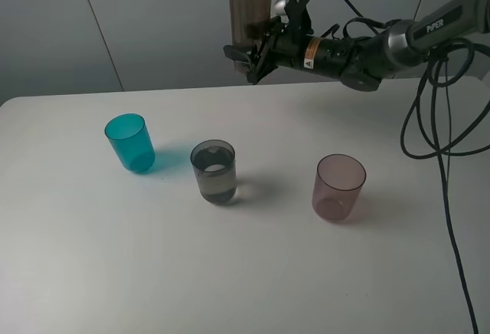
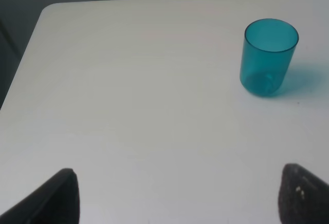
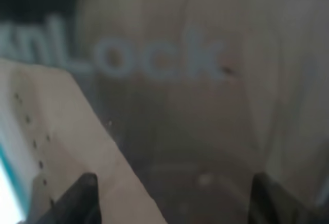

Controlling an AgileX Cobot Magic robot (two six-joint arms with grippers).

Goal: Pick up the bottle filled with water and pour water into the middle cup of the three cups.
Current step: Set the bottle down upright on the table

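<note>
The right gripper is pinching the bottle, holding it upright at the top centre of the frame, above the worktop. The middle cup, centre-left, is apparently holding water, suggesting the pour is largely done. The left gripper is idling, spread.

Right arm extended level, held high; right tool clamped on the bottle. Left tool high, fingers spread wide
</note>
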